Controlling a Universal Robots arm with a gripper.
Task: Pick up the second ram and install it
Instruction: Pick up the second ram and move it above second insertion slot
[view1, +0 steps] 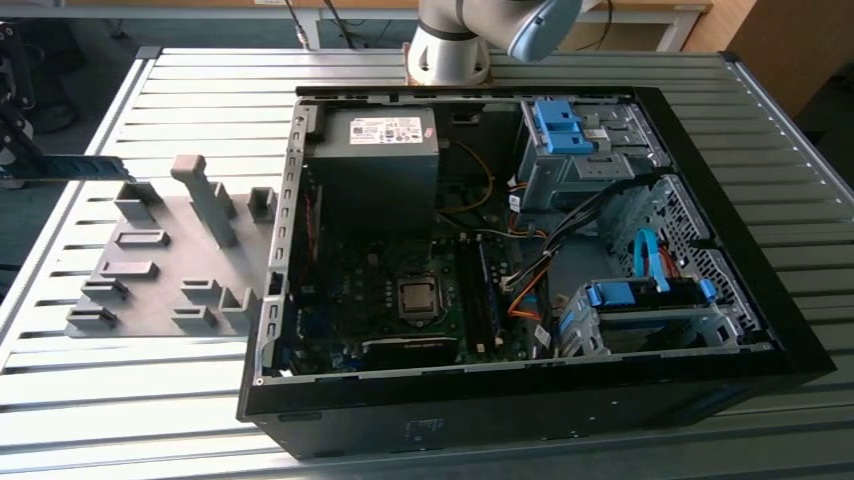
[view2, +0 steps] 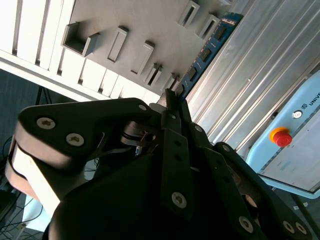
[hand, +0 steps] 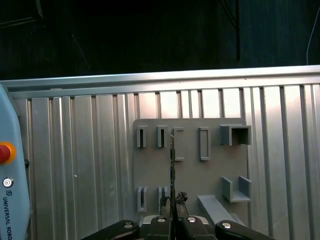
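Dark fingers (view2: 172, 107) of mine pinch the ram stick (view2: 205, 52) by one end, above the grey slotted holder plate (hand: 200, 175) on the ribbed metal counter (hand: 75, 165), well apart from the open computer case (view1: 561, 410); dark floor (hand: 125, 40) beyond

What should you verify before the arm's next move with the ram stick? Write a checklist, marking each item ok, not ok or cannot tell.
1. Grip: the gripper is shut on one end of the second ram: ok.
2. Stick clear of the grey holder plate, hanging above it: ok.
3. The computer case is open, with the motherboard exposed: ok.
4. A free memory slot beside the processor socket: cannot tell.
5. The cables are clear of the slots: cannot tell.
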